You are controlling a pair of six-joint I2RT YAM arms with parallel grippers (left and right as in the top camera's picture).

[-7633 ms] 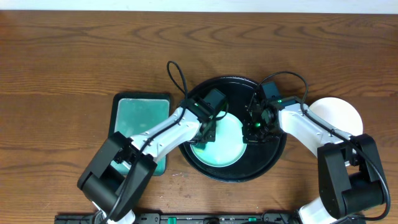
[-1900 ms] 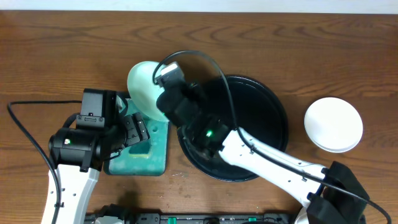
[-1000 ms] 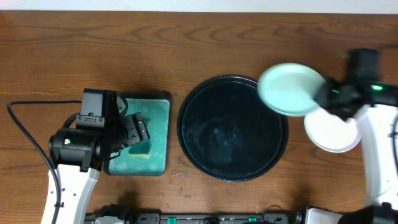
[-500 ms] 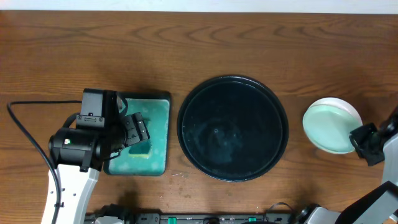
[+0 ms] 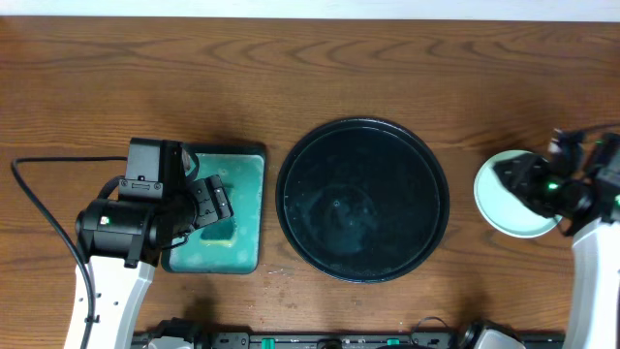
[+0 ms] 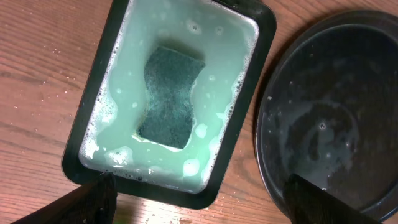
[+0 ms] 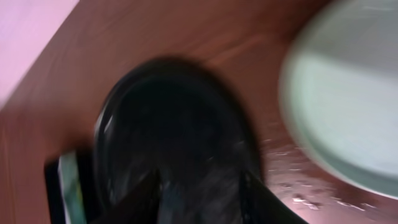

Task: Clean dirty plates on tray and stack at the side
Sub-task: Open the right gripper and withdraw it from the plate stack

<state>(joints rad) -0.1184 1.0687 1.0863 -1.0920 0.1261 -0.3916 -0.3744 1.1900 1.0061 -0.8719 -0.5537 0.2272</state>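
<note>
Over at 3 o'clock from the tray (image 5: 363, 121), off it and down on the table (image 5: 97, 78): the washed plates (image 5: 504, 208), pale-mint face up. Right above them, toward their 12 o'clock edge, the right gripper (image 5: 511, 177). It isn't touching them, and the wrist view is too blurred to call the jaws. Wet smears across that glossy black tray. At 9 o'clock from it, the left gripper (image 5: 208, 208), jaws spread wide, empty, poised over the dark-rimmed soapy basin (image 6: 93, 124), with the sponge (image 6: 171, 96) lying in the suds.
</note>
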